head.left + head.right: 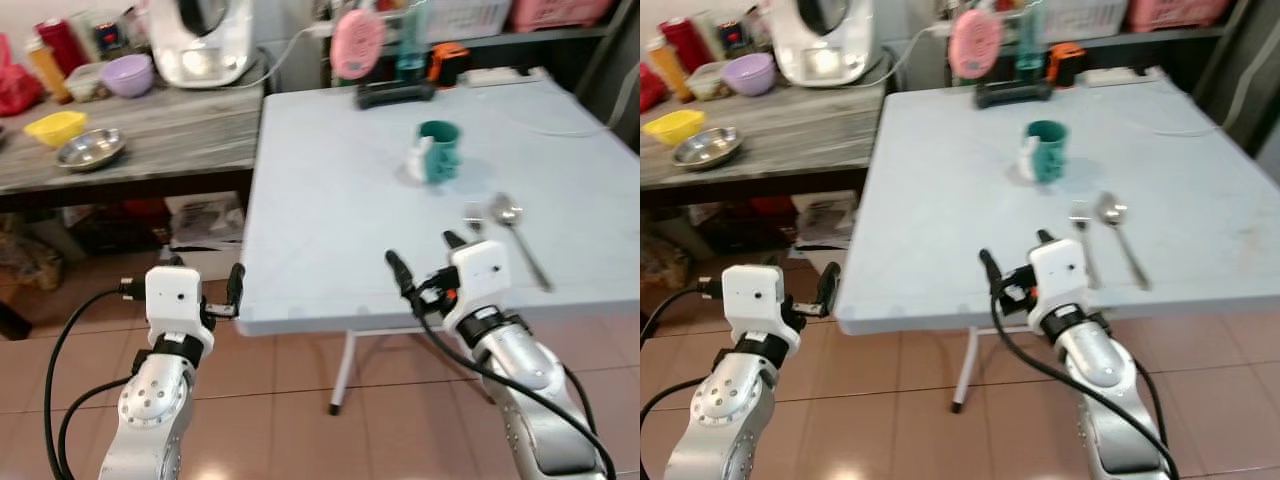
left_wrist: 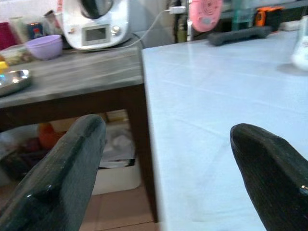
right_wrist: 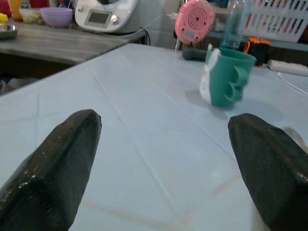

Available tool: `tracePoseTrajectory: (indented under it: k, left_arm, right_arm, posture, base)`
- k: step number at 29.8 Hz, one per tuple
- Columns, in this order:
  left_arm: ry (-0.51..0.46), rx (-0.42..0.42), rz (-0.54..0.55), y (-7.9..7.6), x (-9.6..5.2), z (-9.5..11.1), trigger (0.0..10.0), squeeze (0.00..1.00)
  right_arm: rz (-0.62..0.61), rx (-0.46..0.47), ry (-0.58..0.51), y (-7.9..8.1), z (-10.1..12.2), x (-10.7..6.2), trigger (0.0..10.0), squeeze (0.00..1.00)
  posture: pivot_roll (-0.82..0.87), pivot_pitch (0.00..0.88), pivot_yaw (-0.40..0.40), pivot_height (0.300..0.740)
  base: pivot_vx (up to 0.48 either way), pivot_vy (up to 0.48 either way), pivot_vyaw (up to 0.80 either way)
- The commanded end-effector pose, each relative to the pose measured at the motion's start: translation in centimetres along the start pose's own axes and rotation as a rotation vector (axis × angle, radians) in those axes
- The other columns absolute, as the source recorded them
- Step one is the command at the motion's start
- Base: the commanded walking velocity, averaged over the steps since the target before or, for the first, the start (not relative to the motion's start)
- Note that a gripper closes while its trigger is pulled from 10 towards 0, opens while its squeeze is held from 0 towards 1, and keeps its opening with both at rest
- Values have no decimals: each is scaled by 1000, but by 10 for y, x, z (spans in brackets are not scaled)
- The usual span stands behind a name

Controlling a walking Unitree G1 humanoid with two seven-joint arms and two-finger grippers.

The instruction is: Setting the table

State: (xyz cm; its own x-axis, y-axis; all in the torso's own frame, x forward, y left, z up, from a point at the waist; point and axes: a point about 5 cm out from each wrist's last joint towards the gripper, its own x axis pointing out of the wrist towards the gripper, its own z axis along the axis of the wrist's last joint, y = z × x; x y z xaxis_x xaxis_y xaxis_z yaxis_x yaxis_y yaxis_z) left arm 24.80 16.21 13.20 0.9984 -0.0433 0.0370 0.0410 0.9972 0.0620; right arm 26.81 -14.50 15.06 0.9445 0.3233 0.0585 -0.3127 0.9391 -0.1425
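A teal mug point(image 1: 437, 151) with a white tag or cloth at its side stands upright near the middle of the pale blue table point(image 1: 330, 210). A spoon point(image 1: 515, 230) and a fork point(image 1: 473, 215) lie side by side near the table's front right edge. My right gripper point(image 1: 425, 255) hovers open over the front edge, just left of the fork, with nothing between its fingers point(image 3: 53, 159). My left gripper point(image 1: 203, 272) is open and empty at the table's front left corner, raised above the height of the table top. In the right wrist view the mug point(image 3: 225, 77) stands ahead.
A wooden side table point(image 1: 170, 135) on the left carries a yellow bowl point(image 1: 55, 127), a steel bowl point(image 1: 90, 149), a purple bowl point(image 1: 127, 74) and a white appliance point(image 1: 200, 40). A pink fan point(image 1: 358, 42), a bottle and a power strip line the blue table's far edge. Tiled floor lies below.
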Motion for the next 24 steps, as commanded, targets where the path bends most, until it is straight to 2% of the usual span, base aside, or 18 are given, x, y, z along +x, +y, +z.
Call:
tracePoseTrajectory:
  k: [1, 3, 17, 24]
  left_arm:
    - [16, 11, 11, 6, -2, -3, 10000, 0]
    - [14, 13, 4, 5, -1, -3, 10000, 0]
    - [1, 0, -10, 3, 1, -2, 10000, 0]
    - [-33, 60, 3, 4, 3, 2, 10000, 0]
  right_arm:
    - [18, 1, -17, 6, 4, 2, 10000, 0]
    - [11, 1, -17, 5, 4, 2, 10000, 0]
    - [-62, 10, -17, 0, 5, 4, 10000, 0]
    - [-73, 21, -15, 2, 5, 5, 10000, 0]
  posture:
    - [-110, 77, 117, 740]
    - [-110, 77, 117, 740]
    - [-112, 84, 124, 740]
    - [-113, 92, 131, 740]
  base:
    - [0, -480, 0]
    - [0, -427, 0]
    - [0, 0, 0]
    - [0, 0, 0]
